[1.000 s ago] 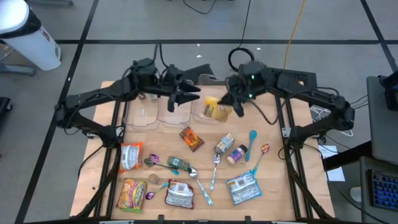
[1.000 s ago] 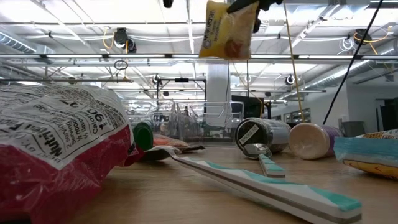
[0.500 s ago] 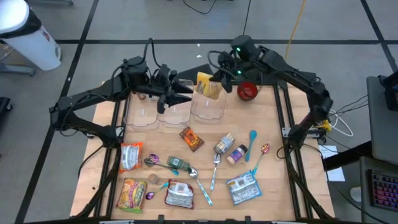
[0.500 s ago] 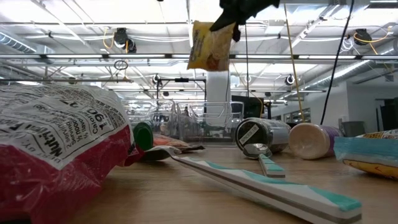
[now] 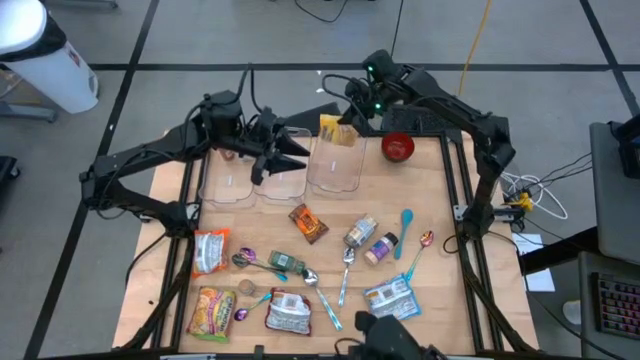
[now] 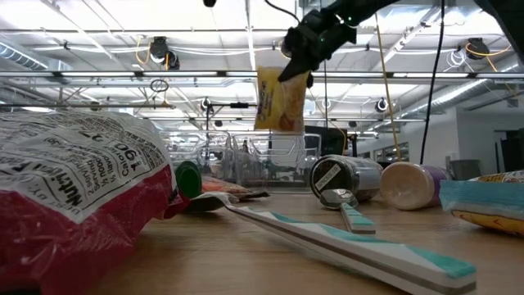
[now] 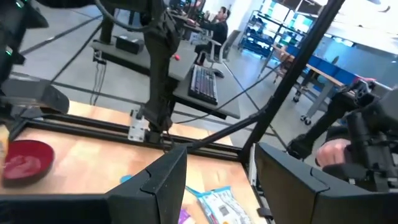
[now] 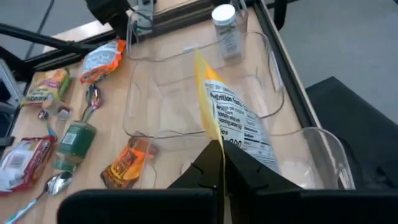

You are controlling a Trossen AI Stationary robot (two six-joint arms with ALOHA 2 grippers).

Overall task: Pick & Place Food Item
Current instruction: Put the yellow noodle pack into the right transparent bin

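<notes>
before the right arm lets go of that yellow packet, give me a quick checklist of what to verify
1. Right gripper shut on the yellow snack packet: ok.
2. Packet hangs clear of the table, as the low view shows: ok.
3. Packet over the clear container nearest the red bowl: ok.
4. Container holds nothing else: ok.
5. Left gripper open, over the middle container, clear of the drop: ok.

I am working in a robotics lab: exposed ceiling trusses [image 6: 164, 78] are running overhead, a person [image 7: 219, 25] is sitting at a desk at three o'clock, cables [image 5: 470, 45] are trailing across the taped floor.
</notes>
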